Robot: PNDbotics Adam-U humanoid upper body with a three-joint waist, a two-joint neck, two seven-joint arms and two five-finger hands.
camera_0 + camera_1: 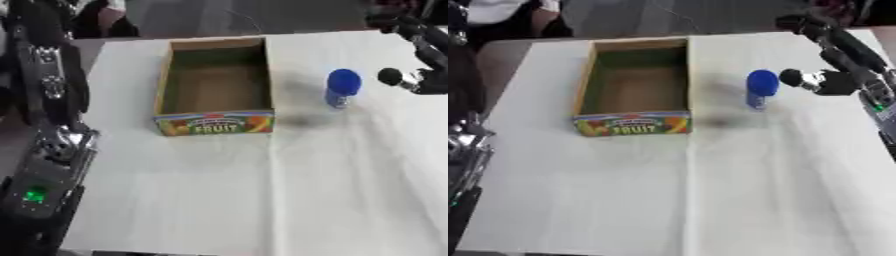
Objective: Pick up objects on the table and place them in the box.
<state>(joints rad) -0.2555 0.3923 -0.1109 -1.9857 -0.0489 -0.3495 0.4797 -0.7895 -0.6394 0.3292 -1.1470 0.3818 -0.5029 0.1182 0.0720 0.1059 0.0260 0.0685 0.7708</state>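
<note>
Blue bottle (761, 89) stands on the white tabletop (754, 190), just right of the empty box (633, 85) | right hand (820, 80) near it, fingers unclear, holding nothing | risk: a bump could tip the bottle

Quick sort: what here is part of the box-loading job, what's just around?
Job: blue bottle, upright on the table; open cardboard box, nothing visible inside; right hand beside the bottle, not touching.
Around: white table; left arm at the left edge.

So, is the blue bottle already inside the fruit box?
No, the blue bottle stands upright on the table, right of the box.
</note>
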